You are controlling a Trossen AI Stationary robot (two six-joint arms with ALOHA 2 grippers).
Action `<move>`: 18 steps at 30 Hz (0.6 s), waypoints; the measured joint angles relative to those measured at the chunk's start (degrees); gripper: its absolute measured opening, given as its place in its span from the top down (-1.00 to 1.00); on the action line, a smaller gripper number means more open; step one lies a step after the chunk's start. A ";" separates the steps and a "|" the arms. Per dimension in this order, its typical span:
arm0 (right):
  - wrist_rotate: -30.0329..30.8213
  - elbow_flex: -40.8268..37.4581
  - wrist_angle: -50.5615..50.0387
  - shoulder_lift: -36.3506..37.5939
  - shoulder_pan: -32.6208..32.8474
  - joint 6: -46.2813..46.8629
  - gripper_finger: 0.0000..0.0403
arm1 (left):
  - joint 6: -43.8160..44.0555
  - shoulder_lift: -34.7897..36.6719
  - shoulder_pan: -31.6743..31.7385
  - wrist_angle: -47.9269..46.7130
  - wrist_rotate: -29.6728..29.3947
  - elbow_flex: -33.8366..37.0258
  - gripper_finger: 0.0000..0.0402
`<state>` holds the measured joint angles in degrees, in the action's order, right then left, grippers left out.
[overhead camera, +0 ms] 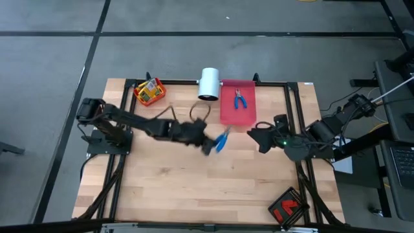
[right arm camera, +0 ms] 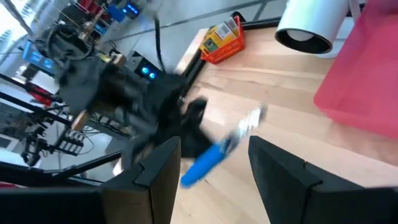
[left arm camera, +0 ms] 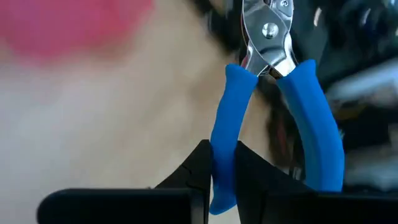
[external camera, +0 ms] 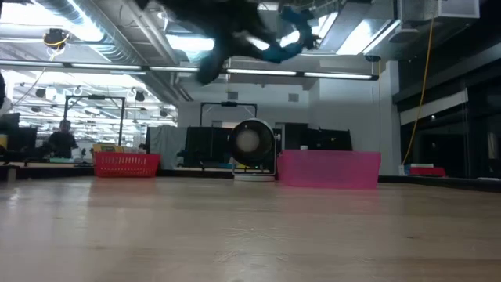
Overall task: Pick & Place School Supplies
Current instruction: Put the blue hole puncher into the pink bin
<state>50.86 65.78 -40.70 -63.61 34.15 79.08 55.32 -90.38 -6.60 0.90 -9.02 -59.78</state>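
Blue-handled pliers [left arm camera: 227,143] hang clenched in the left tool [overhead camera: 210,144], lifted mid-surface; another pair [overhead camera: 240,98] already in pink bin [overhead camera: 228,115].

Left pincer [overhead camera: 210,146] clamped mid-table; right pincer [overhead camera: 256,138] open, facing it.

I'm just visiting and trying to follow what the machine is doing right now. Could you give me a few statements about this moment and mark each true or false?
1. The left gripper is shut on the blue-handled pliers, gripping one handle. True.
2. The held pliers lie flat on the table. False: the low view shows them lifted well above the wood.
3. A second pair of pliers lies in the pink bin. True.
4. The right gripper also holds a tool. False: it is open and empty, near the pink bin.
5. The white cylinder stands between the red basket and the pink bin. True.
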 joint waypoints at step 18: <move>8.36 0.00 0.14 0.00 5.12 1.91 0.04 | -12.07 -26.40 20.72 -25.48 5.46 -43.38 0.83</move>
<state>59.23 65.78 -40.55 -63.61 39.27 80.99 43.26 -116.77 14.12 -24.58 -3.57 -103.17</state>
